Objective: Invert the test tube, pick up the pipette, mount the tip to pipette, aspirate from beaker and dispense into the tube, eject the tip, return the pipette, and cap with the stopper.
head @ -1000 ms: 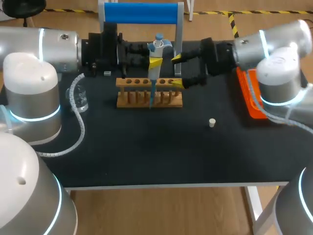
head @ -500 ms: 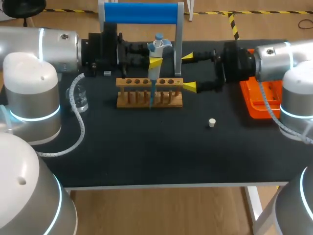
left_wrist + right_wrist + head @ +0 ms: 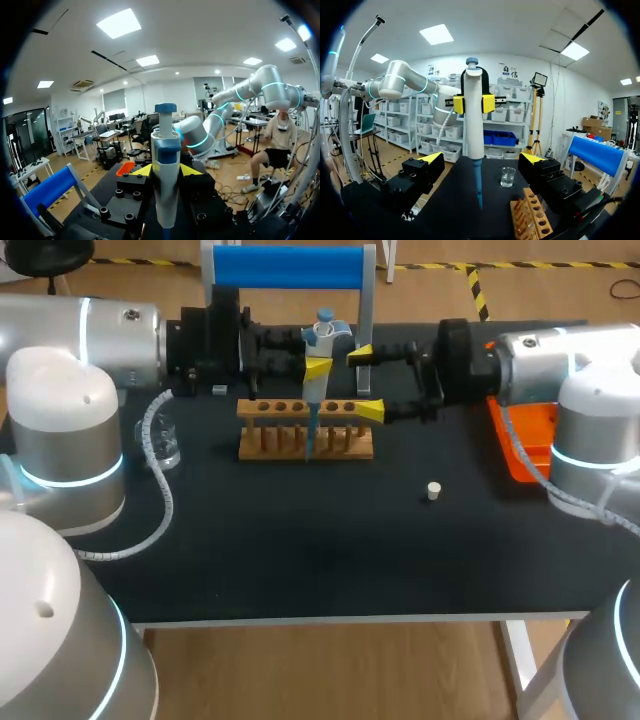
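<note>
From above, the left fingers (image 3: 318, 368) clamp the white and blue plastic pipette (image 3: 316, 340) upright at the brown wooden tube rack (image 3: 270, 440), far middle of the black surface (image 3: 300, 540); the right fingers (image 3: 370, 410) stand wide apart just right of it. A small white stopper (image 3: 433, 490) lies nearer, to the right. Left wrist: the pipette (image 3: 165, 190) sits gripped between the yellow tips. Right wrist: own fingers (image 3: 432, 160) spread wide, pipette (image 3: 474, 130) ahead, clear glass beaker (image 3: 508, 176) beyond

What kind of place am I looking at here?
Most likely a chemistry-style lab bench set up for robot practice: a pipette held in the left gripper, a wooden test tube rack and a glass beaker on a black table.
</note>
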`<state>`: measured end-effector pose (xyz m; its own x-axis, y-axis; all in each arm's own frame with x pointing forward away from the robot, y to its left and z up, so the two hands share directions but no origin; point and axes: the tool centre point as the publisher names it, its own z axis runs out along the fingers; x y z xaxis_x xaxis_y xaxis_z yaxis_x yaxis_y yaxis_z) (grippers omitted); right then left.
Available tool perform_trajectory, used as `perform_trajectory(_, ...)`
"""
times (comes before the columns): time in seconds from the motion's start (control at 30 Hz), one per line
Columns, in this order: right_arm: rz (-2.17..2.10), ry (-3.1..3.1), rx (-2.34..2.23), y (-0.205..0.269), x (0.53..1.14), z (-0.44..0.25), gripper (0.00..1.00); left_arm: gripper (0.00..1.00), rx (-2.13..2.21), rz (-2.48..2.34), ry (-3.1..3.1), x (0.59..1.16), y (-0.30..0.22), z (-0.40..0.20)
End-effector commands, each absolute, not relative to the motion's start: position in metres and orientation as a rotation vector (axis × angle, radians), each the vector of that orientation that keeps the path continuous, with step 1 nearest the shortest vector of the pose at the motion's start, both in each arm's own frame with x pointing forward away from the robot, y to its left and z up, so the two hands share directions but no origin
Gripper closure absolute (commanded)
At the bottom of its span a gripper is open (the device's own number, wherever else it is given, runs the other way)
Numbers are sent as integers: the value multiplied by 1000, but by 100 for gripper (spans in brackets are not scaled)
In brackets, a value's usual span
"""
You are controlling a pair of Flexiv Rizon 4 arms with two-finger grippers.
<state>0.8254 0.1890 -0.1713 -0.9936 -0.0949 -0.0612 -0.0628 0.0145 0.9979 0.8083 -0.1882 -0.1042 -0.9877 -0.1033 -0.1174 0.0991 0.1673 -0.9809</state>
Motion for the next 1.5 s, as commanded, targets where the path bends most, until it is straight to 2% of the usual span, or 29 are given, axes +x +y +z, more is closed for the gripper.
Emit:
perform_trajectory(0.03, -2172, -2202, 188, 203, 827, -169, 0, 100, -3, -1933, 2272, 809, -189, -104)
perform_trajectory(0.57, -2125, -2190, 137, 231, 813, -159, 19, 100, -3, -1933, 2272, 809, -189, -104)
perform_trajectory(0.93, -2145, -2204, 166, 243, 811, -155, 23, 100, -3, -1933, 2272, 809, -189, -104)
perform_trajectory(1.2, -2179, -2199, 160, 249, 812, -155, 30, 100, -3, -1933, 2272, 809, -189, -104)
perform_trajectory(1.37, -2190, -2194, 158, 252, 812, -155, 36, 100, -3, -1933, 2272, 809, -189, -104)
perform_trajectory(1.5, -2221, -2184, 151, 254, 812, -155, 48, 100, -3, -1933, 2272, 809, -189, -104)
